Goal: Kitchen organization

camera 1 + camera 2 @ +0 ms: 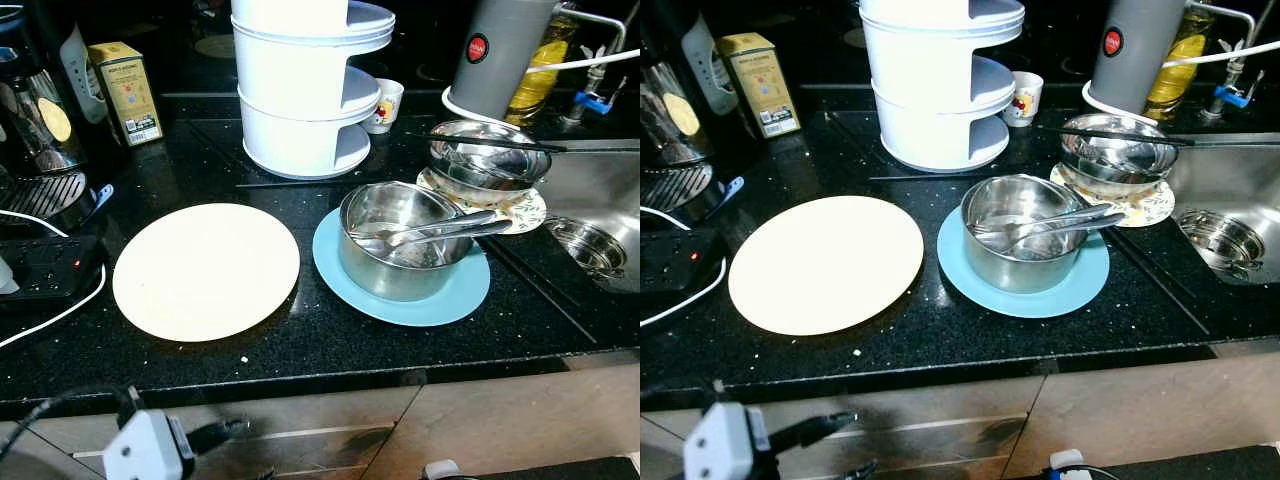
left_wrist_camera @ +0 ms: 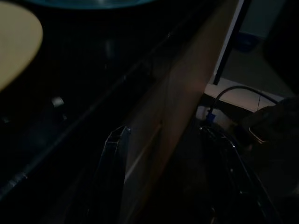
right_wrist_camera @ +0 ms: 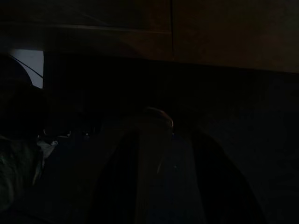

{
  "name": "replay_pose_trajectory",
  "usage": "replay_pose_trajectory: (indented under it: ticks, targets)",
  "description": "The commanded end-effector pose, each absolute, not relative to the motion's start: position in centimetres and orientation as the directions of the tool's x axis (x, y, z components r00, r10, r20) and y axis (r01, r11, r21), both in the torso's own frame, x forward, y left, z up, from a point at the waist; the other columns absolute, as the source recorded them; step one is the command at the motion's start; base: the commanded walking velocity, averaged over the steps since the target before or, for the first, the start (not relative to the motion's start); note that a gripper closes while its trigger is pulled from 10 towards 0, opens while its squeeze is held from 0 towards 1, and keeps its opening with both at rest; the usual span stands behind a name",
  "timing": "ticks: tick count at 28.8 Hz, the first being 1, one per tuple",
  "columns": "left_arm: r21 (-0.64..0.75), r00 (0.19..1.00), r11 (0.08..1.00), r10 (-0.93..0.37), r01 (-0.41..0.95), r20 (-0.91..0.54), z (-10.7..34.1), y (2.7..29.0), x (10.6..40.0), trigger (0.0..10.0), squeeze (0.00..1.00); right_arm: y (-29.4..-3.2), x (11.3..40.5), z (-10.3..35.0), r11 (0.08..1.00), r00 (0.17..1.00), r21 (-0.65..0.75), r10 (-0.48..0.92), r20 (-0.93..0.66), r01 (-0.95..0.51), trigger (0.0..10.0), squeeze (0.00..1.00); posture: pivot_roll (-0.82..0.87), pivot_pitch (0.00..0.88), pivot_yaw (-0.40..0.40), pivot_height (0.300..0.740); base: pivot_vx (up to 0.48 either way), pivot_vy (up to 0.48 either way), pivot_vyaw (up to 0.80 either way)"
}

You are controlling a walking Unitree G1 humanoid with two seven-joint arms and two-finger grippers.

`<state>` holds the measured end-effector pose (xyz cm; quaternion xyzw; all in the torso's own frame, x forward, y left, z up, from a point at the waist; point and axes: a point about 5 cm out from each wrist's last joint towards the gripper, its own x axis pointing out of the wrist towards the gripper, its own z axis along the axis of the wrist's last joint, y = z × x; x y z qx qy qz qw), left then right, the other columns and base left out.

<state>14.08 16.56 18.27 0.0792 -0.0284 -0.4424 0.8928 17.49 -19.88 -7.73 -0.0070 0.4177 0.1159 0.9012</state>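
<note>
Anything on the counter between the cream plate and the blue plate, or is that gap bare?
Bare black countertop only; the head views show it. The cream plate and blue plate lie apart, not touching.

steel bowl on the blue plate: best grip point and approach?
Pinch the steel bowl by its near rim, coming from above at the counter-edge side. The spoons lie across the far right rim, and the blue plate leaves no room low down.
</note>
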Motion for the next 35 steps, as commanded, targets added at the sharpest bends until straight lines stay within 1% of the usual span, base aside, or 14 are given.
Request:
replay_pose_trajectory:
  ticks: [1, 9, 12, 16, 19, 20, 21, 22, 24, 27, 29, 32, 33, 35]
  targets:
    - [0.148, 0.600, 0.597, -0.799, 0.788, 0.029, 20.0, 16.4, 14.5, 10.0, 0.00, -19.8, 16.4, -8.3, 0.971, 0.592, 0.093, 0.208, -0.779, -0.219, 10.0, 0.00, 0.01, 0.182, -0.042, 0.740, 0.000, 0.000, 0.00]
    - [0.142, 0.643, 0.681, -0.728, 0.718, 0.238, 25.8, 16.7, 18.2, 10.0, 0.00, -19.7, 16.4, -8.3, 0.970, 0.590, 0.100, 0.216, -0.778, -0.223, 10.0, 0.00, 0.01, 0.180, -0.036, 0.740, 0.000, 0.000, 0.00]
    - [0.132, 0.660, 0.697, -0.712, 0.705, 0.239, 27.4, 17.3, 19.3, 10.0, 0.00, -19.6, 16.4, -8.3, 0.970, 0.590, 0.101, 0.217, -0.778, -0.222, 10.0, 0.00, 0.01, 0.180, -0.034, 0.740, 0.000, 0.000, 0.00]
    - [0.122, 0.739, 0.769, -0.638, 0.628, 0.218, 28.5, 18.6, 21.1, 10.0, 0.00, -19.7, 16.3, -8.3, 0.970, 0.589, 0.102, 0.217, -0.778, -0.221, 10.0, 0.00, 0.01, 0.183, -0.033, 0.740, 0.000, 0.000, 0.00]
    - [0.191, 0.730, 0.760, -0.650, 0.621, 0.211, 29.4, 19.3, 21.5, 10.0, 0.00, -19.6, 16.3, -8.3, 0.970, 0.589, 0.105, 0.218, -0.778, -0.221, 10.0, 0.00, 0.01, 0.184, -0.035, 0.740, 0.000, 0.000, 0.00]
    - [0.218, 0.718, 0.749, -0.662, 0.626, 0.212, 29.7, 19.5, 21.5, 10.0, 0.08, -19.6, 16.3, -8.4, 0.970, 0.588, 0.105, 0.219, -0.779, -0.221, 10.0, 0.00, 0.01, 0.185, -0.035, 0.740, 0.000, 0.000, 0.00]
    - [0.227, 0.711, 0.741, -0.670, 0.631, 0.212, 30.0, 19.6, 21.6, 10.0, 0.08, -19.6, 16.2, -8.4, 0.969, 0.587, 0.106, 0.219, -0.780, -0.221, 10.0, 0.00, 0.01, 0.185, -0.035, 0.740, 0.000, 0.000, 0.00]
    - [0.240, 0.689, 0.712, -0.701, 0.660, 0.184, 30.1, 19.8, 21.5, 10.0, 1.00, -19.6, 16.2, -8.4, 0.969, 0.586, 0.106, 0.219, -0.780, -0.222, 10.0, 0.00, 0.01, 0.184, -0.035, 0.740, 0.000, 0.000, 0.00]
    - [0.241, 0.664, 0.678, -0.733, 0.694, 0.150, 30.3, 19.8, 21.3, 10.0, 1.00, -19.6, 16.2, -8.4, 0.969, 0.585, 0.106, 0.219, -0.781, -0.221, 10.0, 0.00, 0.01, 0.184, -0.035, 0.740, 0.000, 0.000, 0.00]
    - [0.297, 0.580, 0.537, -0.811, 0.790, -0.076, 29.7, 19.7, 20.8, 10.0, 1.00, -19.6, 16.2, -8.4, 0.970, 0.586, 0.106, 0.218, -0.781, -0.219, 10.0, 0.00, 0.01, 0.186, -0.032, 0.740, 0.000, 0.000, 0.00]
    - [0.343, 0.535, 0.446, -0.812, 0.827, -0.235, 28.8, 20.0, 20.6, 10.0, 1.00, -19.6, 16.3, -8.4, 0.970, 0.587, 0.105, 0.216, -0.780, -0.217, 10.0, 0.00, 0.01, 0.186, -0.031, 0.740, 0.000, 0.000, 0.00]
    - [0.360, 0.506, 0.391, -0.802, 0.847, -0.319, 28.4, 20.2, 20.5, 10.0, 1.00, -19.6, 16.3, -8.4, 0.971, 0.588, 0.105, 0.215, -0.780, -0.216, 10.0, 0.00, 0.01, 0.188, -0.030, 0.740, 0.000, 0.000, 0.00]
    - [0.380, 0.502, 0.372, -0.795, 0.847, -0.341, 28.4, 20.3, 20.6, 10.0, 0.00, -19.7, 16.4, -8.3, 0.971, 0.589, 0.104, 0.214, -0.780, -0.215, 10.0, 0.00, 0.01, 0.187, -0.030, 0.740, 0.000, 0.000, 0.00]
    - [0.404, 0.495, 0.344, -0.787, 0.848, -0.368, 28.5, 20.4, 20.6, 10.0, 0.00, -19.7, 16.4, -8.3, 0.971, 0.589, 0.103, 0.213, -0.779, -0.215, 10.0, 0.00, 0.01, 0.188, -0.030, 0.740, 0.000, 0.000, 0.00]
